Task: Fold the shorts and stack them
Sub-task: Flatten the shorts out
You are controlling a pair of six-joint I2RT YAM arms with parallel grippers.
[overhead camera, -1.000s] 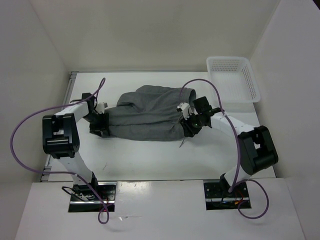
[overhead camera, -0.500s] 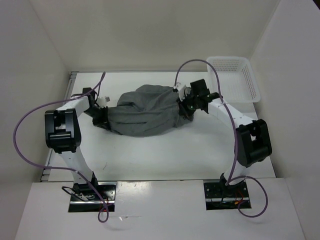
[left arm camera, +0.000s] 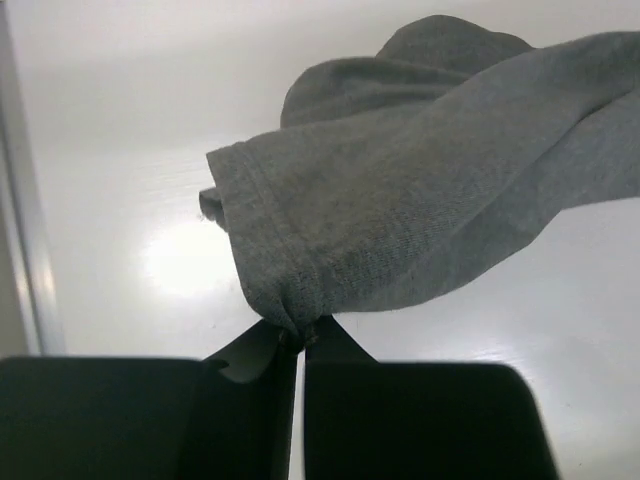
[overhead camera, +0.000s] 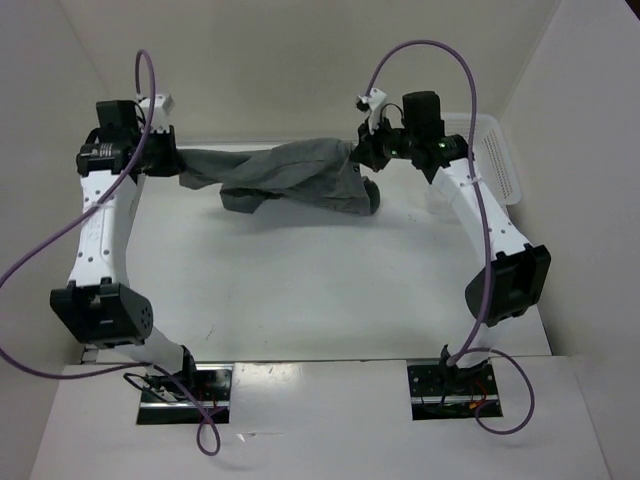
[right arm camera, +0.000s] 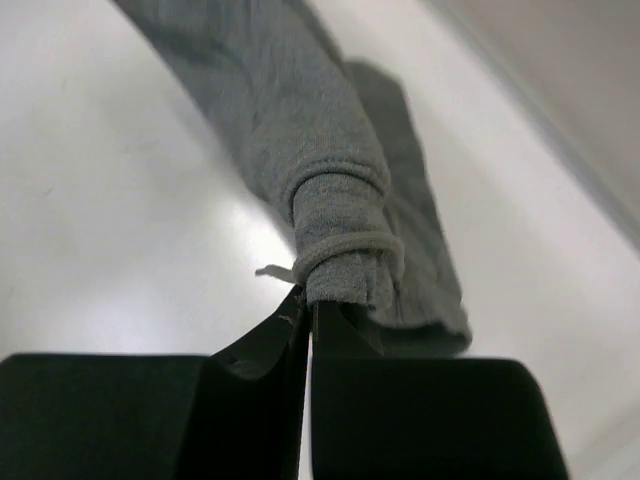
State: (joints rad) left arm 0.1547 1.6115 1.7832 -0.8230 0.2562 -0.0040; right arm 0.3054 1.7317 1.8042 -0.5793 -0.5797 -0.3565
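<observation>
Bright, even light comes from overhead and washes the white counter [overhead camera: 300,290] and walls [overhead camera: 300,60] almost to one tone in the top view. Shadows there are soft, with only a faint one under the shorts [overhead camera: 290,175]. From the left wrist, a white patch of glare lies on the counter just ahead and left of the left hand [left arm camera: 300,335]. Its fingers [left arm camera: 400,420] are black shapes without detail. The weave nearest them is sharp and the farther folds soften. From the right wrist, the right hand [right arm camera: 305,300] is just as dark. The cloth close to it is crisp, the farther stretch blurs, and the counter's grey edge lies beyond it to the right.
</observation>
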